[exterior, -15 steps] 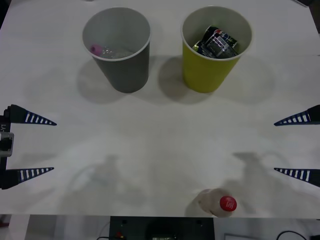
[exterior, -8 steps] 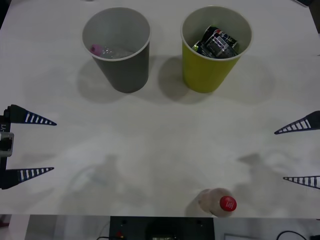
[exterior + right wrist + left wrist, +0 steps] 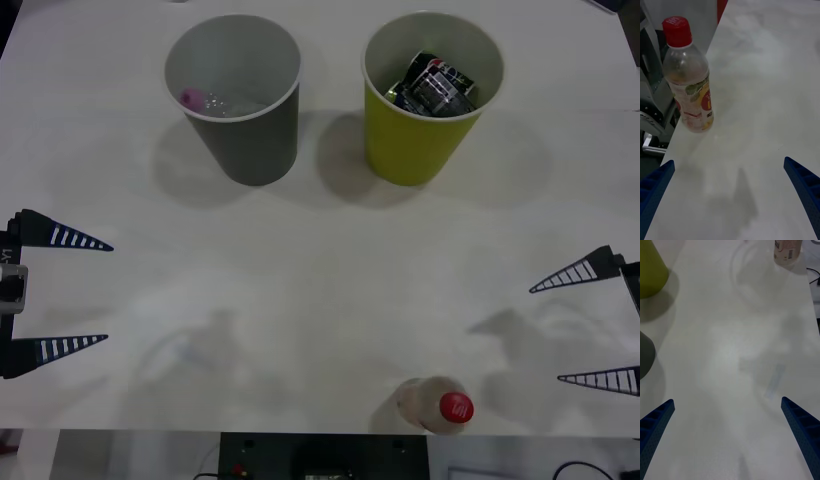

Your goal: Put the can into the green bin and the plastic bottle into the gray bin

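Plastic bottle, red cap, orange-yellow label, upright at near worktop edge. Gray bin upright at far left, holding a pink-capped bottle. Green bin upright beside it, crushed cans inside.

bare table between right gripper and plastic bottle, bins well apart

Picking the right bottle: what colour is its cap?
Red cap, clearest in the right wrist view.

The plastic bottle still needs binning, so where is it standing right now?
In the front view the plastic bottle stands upright at the table's near edge, right of centre, nearest the open right gripper.
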Controlling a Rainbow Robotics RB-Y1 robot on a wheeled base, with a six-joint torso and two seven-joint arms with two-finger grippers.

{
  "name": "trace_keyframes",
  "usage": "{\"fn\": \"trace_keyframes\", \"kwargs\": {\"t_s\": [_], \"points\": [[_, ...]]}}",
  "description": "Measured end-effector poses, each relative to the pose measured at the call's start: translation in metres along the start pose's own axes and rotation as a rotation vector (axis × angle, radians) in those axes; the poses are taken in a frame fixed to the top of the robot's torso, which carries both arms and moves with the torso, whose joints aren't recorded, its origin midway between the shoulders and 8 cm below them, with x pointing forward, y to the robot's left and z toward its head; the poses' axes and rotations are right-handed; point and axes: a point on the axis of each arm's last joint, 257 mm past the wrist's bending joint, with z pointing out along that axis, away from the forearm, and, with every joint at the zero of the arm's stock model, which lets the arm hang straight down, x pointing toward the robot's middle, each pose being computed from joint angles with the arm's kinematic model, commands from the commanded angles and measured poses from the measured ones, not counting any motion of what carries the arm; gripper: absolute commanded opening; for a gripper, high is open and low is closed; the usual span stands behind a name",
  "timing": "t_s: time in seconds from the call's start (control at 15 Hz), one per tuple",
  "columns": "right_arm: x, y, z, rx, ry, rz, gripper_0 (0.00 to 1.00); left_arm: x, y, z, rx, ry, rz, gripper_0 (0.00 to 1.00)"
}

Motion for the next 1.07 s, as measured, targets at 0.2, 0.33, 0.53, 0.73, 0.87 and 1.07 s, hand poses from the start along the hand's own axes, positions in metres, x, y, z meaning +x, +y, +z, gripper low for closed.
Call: {"fn": "trace_keyframes", "kwargs": {"t_s": [0.2,0.33,0.53,0.73,0.87,1.07], "points": [[0.003,0.01,0.013,-0.022,-0.065,-0.014,1.0,0.0,0.0,0.0,0.0,0.0,0.0,0.98],[0.007,0.015,0.021,-0.033,-0.118,-0.028,1.0,0.0,0.0,0.0,0.0,0.0,0.0,0.98],[0.014,0.017,0.031,-0.029,-0.178,-0.027,1.0,0.0,0.0,0.0,0.0,0.0,0.0,0.98],[0.019,0.021,0.046,-0.014,-0.206,-0.001,1.0,0.0,0.0,0.0,0.0,0.0,0.0,0.98],[0.017,0.024,0.061,-0.007,-0.238,0.017,1.0,0.0,0.0,0.0,0.0,0.0,0.0,0.98],[0.012,0.03,0.083,-0.001,-0.286,0.041,1.0,0.0,0.0,0.0,0.0,0.0,0.0,0.98]]}}
